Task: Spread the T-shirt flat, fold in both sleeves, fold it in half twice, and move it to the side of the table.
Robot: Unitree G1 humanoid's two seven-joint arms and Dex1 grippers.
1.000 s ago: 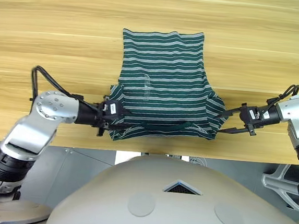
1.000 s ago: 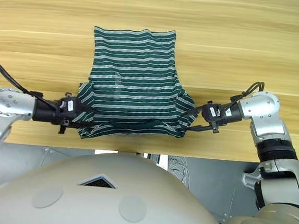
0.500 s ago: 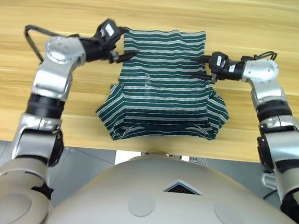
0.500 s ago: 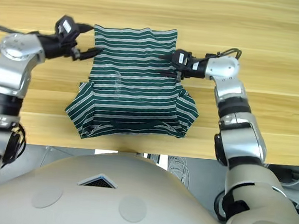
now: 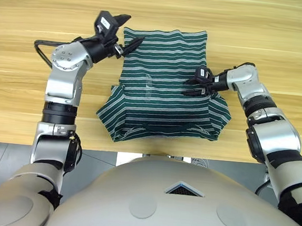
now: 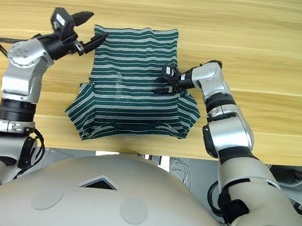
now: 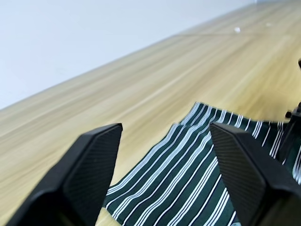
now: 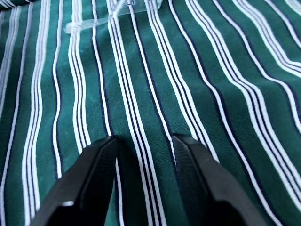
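Note:
A dark green T-shirt (image 5: 162, 71) with white stripes lies on the wooden table (image 5: 284, 40), its straight hem far from me and both sleeves bunched near the front edge. My left gripper (image 5: 129, 30) hovers open at the shirt's far left corner, and in the left wrist view that gripper (image 7: 165, 127) holds nothing between its wide-spread fingers. My right gripper (image 5: 189, 88) sits on the shirt's right middle. In the right wrist view the right gripper (image 8: 145, 138) is open, its fingertips (image 8: 106, 146) resting on the striped fabric (image 8: 211, 70).
The table's front edge (image 5: 84, 148) runs just below the shirt's near sleeves. Bare wood stretches to the left, the right and beyond the shirt. A small clear tag (image 8: 113, 16) lies on the fabric.
Both grippers left the near sleeves and swung to the shirt's far corners. The right gripper then came back toward me onto the shirt's right middle, while the left rose slightly.

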